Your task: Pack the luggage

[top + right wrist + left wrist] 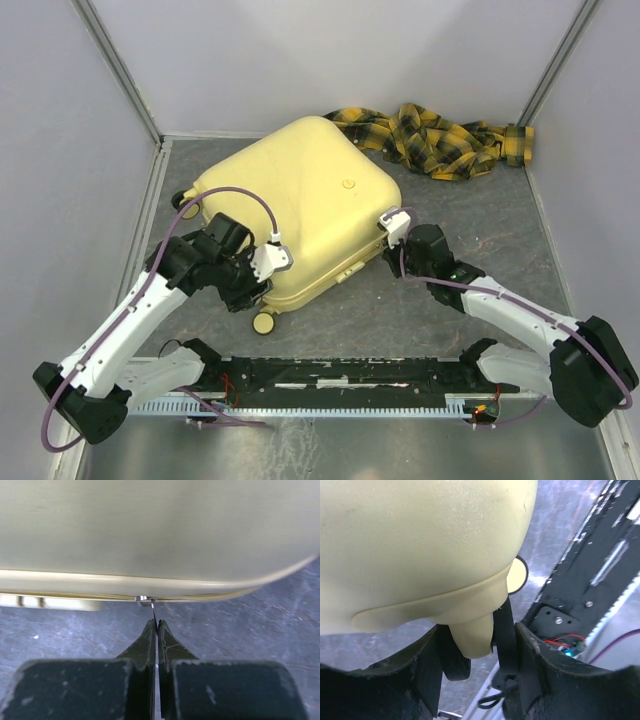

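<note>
Right fingers [149, 640]: closed, pinching the thin metal zip pull [148, 601] at the seam, centre of the right wrist view.
Left fingers [432, 665]: apart, one on each side of a pale-yellow wheel mount [475, 637]; I cannot tell whether they press on it.
Wheel [265, 322]: on the bench just below the left wrist in the top view.
Suitcase [300, 200]: lid down, flat on the bench in the middle of the top view, turned at an angle, with its seam edge towards the bottom of the frame.
Left arm [120, 330]: reaches up from lower left to the suitcase's lower-left corner.
Right arm [510, 315]: reaches from lower right to the suitcase's right corner.
Cloth [440, 140]: yellow-and-black plaid, crumpled at upper right, just beside the suitcase's top corner.
Bench [400, 320]: dark grey, mottled.
</note>
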{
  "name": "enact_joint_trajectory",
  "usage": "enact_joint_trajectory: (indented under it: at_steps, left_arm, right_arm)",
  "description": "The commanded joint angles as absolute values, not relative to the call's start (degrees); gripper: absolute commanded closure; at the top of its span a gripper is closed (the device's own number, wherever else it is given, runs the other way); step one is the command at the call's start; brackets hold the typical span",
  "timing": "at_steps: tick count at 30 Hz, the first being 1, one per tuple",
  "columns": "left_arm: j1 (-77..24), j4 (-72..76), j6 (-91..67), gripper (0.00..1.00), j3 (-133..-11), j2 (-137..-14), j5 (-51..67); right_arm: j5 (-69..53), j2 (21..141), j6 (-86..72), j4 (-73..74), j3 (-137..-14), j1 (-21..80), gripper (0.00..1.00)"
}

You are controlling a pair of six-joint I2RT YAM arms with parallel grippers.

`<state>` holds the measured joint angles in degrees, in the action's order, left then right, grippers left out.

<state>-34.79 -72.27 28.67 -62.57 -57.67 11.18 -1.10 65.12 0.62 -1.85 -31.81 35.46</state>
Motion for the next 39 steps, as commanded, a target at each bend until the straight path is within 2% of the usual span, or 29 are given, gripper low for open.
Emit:
enact_joint_trajectory:
  at_steps: [1, 8, 15, 21, 27, 39]
  left_arm:
    - [-32.0, -73.8, 43.3, 0.97, -60.3, -54.7, 2.4]
    - [-29.4, -77.6, 50.1, 0.97, -59.0, -53.1, 3.0]
    - [-24.7, -79.1, 55.6, 0.97, -58.9, -53.7, 4.4]
    - [-22.4, -78.9, 58.6, 0.97, -58.8, -54.7, 5.3]
    - [-22.0, -78.3, 59.3, 0.97, -58.9, -55.8, 5.3]
    - [-21.4, -74.4, 55.1, 0.97, -60.8, -56.4, 8.3]
  right_arm:
    - [7.6, 61.2, 4.0, -0.3, -33.0, 31.7, 0.98]
    - [7.6, 58.6, 7.1, 0.6, -32.1, 25.6, 0.98]
    - [-0.1, 60.9, 12.5, -3.0, -33.6, 15.2, 0.98]
    - [-12.5, 69.8, 13.1, -6.9, -40.9, 9.7, 0.98]
    - [-23.9, 78.3, 13.8, -8.0, -49.6, 9.3, 0.98]
    - [-39.2, 95.1, 14.0, -8.9, -65.0, 9.6, 0.98]
